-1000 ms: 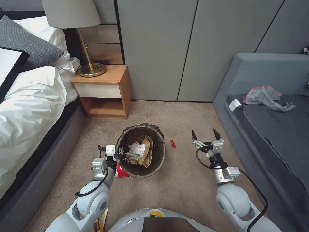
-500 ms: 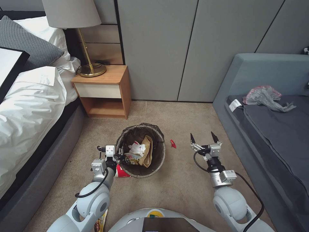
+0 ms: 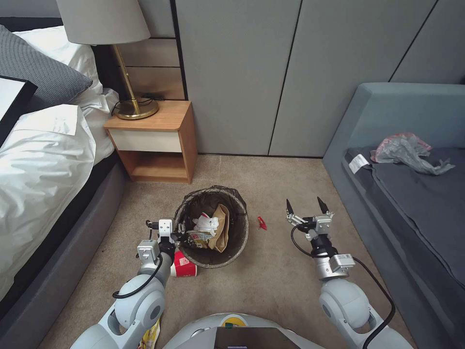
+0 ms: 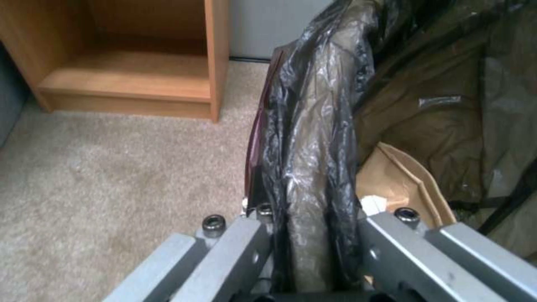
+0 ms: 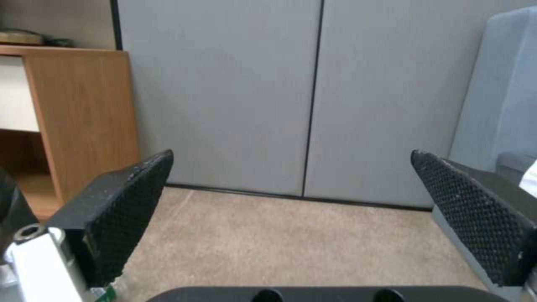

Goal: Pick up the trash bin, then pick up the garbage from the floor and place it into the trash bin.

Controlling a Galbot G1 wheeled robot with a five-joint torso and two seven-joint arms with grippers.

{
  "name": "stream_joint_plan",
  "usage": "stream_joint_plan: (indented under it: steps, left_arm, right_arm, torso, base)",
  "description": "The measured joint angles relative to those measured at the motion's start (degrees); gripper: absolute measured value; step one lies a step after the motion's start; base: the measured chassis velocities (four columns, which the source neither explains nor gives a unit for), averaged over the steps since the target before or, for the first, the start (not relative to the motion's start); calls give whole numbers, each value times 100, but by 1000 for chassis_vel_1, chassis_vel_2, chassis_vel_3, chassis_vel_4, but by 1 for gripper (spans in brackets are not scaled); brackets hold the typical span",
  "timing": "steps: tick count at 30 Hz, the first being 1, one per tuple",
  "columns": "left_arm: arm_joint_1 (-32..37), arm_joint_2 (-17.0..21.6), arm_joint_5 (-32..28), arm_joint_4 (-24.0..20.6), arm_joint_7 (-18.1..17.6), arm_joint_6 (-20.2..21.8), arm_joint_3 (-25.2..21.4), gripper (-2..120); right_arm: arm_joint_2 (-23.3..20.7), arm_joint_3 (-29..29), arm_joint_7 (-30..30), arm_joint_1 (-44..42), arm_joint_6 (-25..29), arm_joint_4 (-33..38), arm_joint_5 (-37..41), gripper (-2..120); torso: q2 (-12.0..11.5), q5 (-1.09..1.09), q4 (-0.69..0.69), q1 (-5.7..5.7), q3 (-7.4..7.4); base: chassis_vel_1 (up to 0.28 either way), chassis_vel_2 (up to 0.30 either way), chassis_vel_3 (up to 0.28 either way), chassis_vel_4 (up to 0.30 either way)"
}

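- The left claw (image 3: 180,231) is pinching the lined rim of the trash bin (image 3: 232,247), which is held up off the carpet near the nightstand (image 3: 157,140).
- The right claw (image 3: 304,209) is hovering spread wide, just right of the red scrap (image 3: 262,223).
- Lowering straight onto that thin scrap seems wisest.
- A red-and-white cup (image 3: 184,266) is lying below the bin; the sofa (image 3: 387,126) is crowding the right.
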Motion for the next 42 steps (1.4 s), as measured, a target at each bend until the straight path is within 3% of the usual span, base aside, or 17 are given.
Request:
stream_joint_plan:
  steps: [25,32,42]
  left_arm:
    - [-16,-1,2,5,-1,-9,-23,0]
    - [2,-8,2,19,-13,-21,-63,0]
    - [56,-9,1,3,-46,-25,-121,0]
  right_arm:
    - [12,-136,187,279,0,-177,-129,100]
    - [-288,-286,84,570,2,-466,171,100]
    - [-931,-766,-474,1157,-261,-974,1314,100]
  torso:
    - [0,0,-1,0,0]
    - [0,0,0,0,0]
    - [0,1,0,0,0]
  base:
    - [-43,38,45,-39]
    - [0,0,0,0]
    - [0,0,0,0]
